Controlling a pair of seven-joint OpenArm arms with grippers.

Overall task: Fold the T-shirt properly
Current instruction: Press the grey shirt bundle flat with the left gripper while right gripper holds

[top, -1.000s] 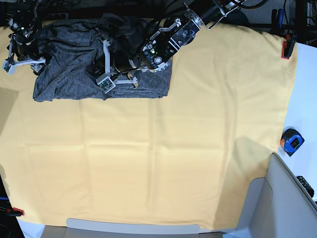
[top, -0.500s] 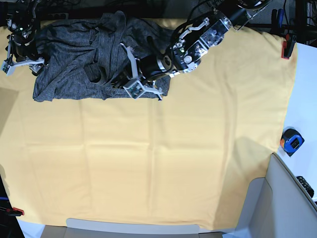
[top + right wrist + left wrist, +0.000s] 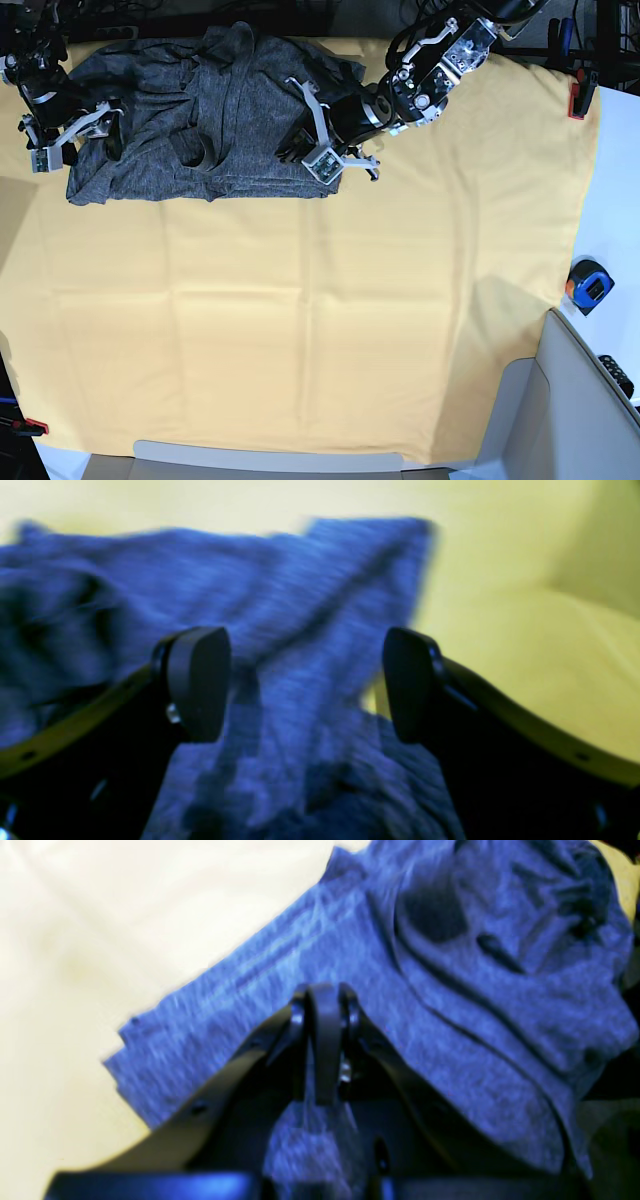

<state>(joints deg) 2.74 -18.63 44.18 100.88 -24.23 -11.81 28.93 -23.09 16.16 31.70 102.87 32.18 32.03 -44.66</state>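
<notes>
The heather-grey T-shirt [image 3: 200,120] lies bunched and wrinkled at the far left of the yellow-orange cloth [image 3: 320,320]. My left gripper [image 3: 305,150] is over the shirt's right edge. In the left wrist view it [image 3: 325,995] is shut, fingertips pressed together above the T-shirt [image 3: 450,1015]; no pinched cloth shows. My right gripper [image 3: 75,135] hovers at the shirt's left edge. In the right wrist view it [image 3: 305,680] stands open, with a corner of the T-shirt [image 3: 310,605] lying below and between the fingers [image 3: 200,680].
A blue-and-black tape measure [image 3: 588,283] sits on the white table at the right. Red clamps [image 3: 578,100] [image 3: 30,427] pin the cloth's corners. A grey moulded part [image 3: 560,400] fills the bottom right corner.
My left arm has swept right across the shirt from its middle to its right edge, staying shut. The right gripper has shifted slightly down and turned at the left edge.
</notes>
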